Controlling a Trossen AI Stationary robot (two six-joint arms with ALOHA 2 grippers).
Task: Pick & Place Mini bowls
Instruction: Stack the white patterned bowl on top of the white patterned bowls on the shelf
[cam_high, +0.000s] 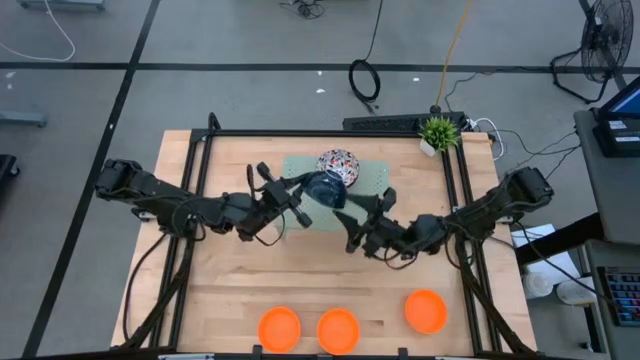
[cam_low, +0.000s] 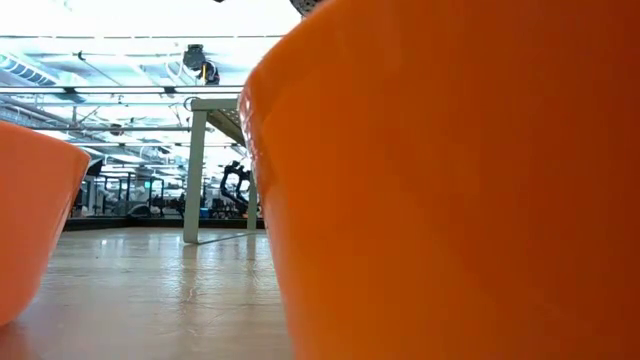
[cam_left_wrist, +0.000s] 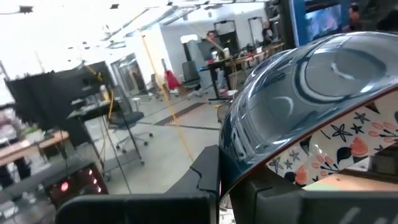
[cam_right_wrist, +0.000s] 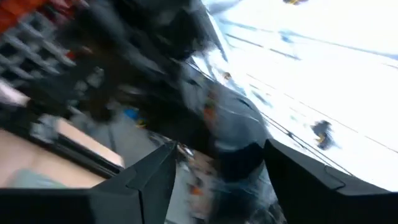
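Observation:
In the high view three orange mini bowls (cam_high: 279, 328) (cam_high: 338, 330) (cam_high: 426, 311) sit on their bases near the table's near edge. A floral mini bowl (cam_high: 338, 165) rests on the pale green rack (cam_high: 372, 178), patterned side up. Just in front of it, my left gripper (cam_high: 300, 200) is shut on another floral bowl (cam_high: 325, 188), which has a glossy dark blue face and is held above the rack. My right gripper (cam_high: 352, 210) is open at that bowl's right; in its blurred wrist view its fingers (cam_right_wrist: 149, 180) stand on either side of the bowl (cam_right_wrist: 236, 137). I cannot tell whether they touch it. My left gripper holds the floral bowl by its rim (cam_left_wrist: 249, 171), on the bowl's left side, pinched between the two fingers (cam_left_wrist: 205, 177). The fingers come level from the table's left. The bowl is lifted clear of the rack and tilted, with its dark glossy face (cam_left_wrist: 298, 93) showing.
A small green potted plant (cam_high: 438, 131) stands at the far right corner, beside a black power strip (cam_high: 385, 122). A black frame (cam_high: 205, 170) borders the table. In the low view two orange bowls (cam_low: 450, 180) (cam_low: 30, 230) fill most of the picture. Bare wood lies mid-table.

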